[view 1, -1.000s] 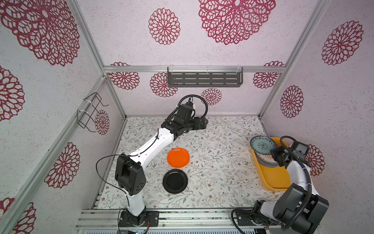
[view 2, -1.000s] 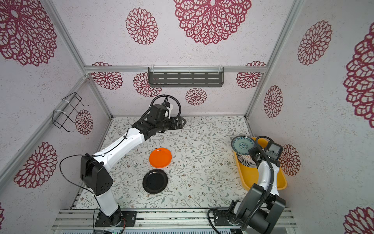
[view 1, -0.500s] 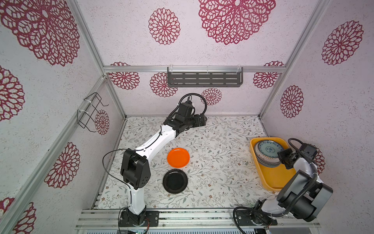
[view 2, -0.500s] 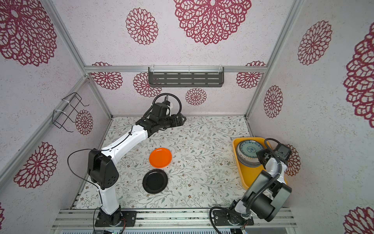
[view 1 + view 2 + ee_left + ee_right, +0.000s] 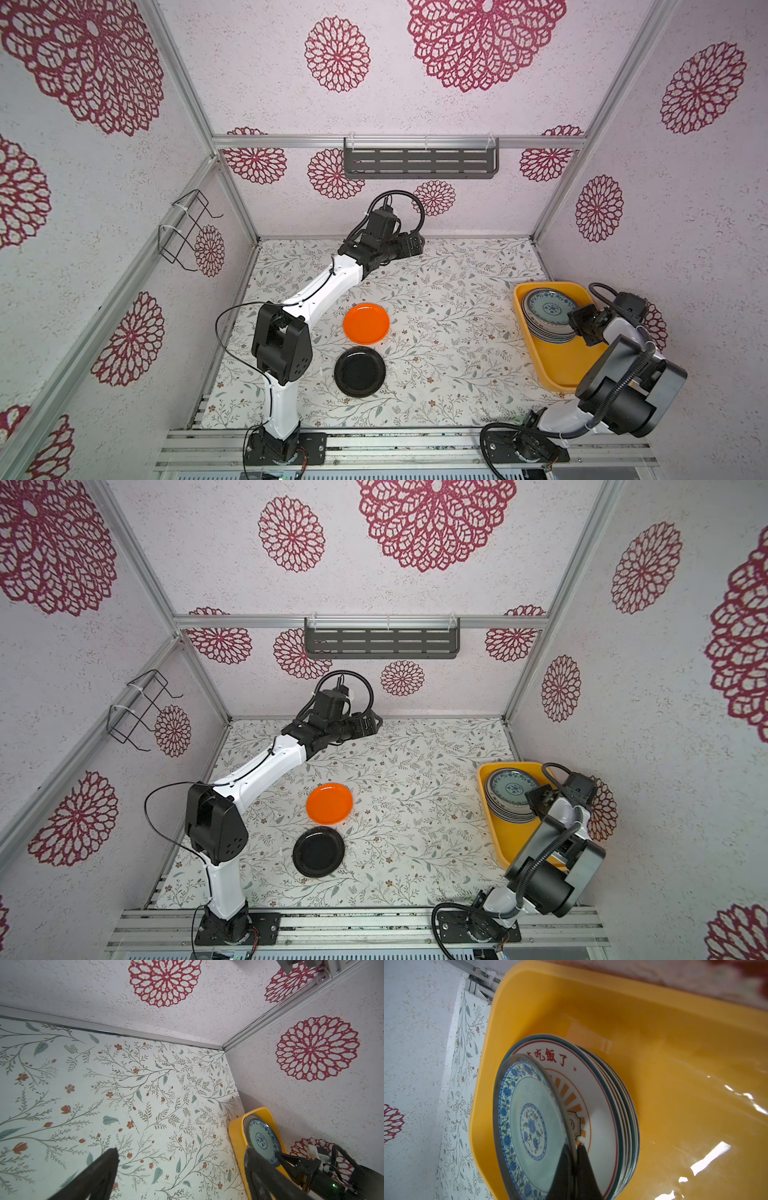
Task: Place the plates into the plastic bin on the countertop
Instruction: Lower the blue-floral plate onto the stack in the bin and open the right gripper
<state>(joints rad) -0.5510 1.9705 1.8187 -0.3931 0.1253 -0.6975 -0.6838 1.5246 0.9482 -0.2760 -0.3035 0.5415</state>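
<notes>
- My right claw [image 5: 574, 1148] is closed tight on the rim of the blue-floral plate [image 5: 531, 1126]. One finger lies on the upper face of the plate and the other one under it.
- The plate hangs tilted from this claw, over the stack of plates [image 5: 602, 1105] that have teal rims and an orange sunburst. I cannot tell if its far edge touches the stack.
- The stack sits inside the yellow bin [image 5: 675, 1064], directly below the claw, at the end of the bin that is farthest from the arm's base.
- My left claw [image 5: 181, 1153] is wide open and has hold of nothing. It hangs above the counter [image 5: 449, 332] near the back wall, and its fingers point toward the bin.
- The orange plate [image 5: 366, 323] and the black plate [image 5: 360, 372] lie flat on the counter, well apart from both claws. They are behind the left claw, toward the base of its arm.
- The black plate is just beside the orange one, not touching it, and it is the farther one from the left claw.
</notes>
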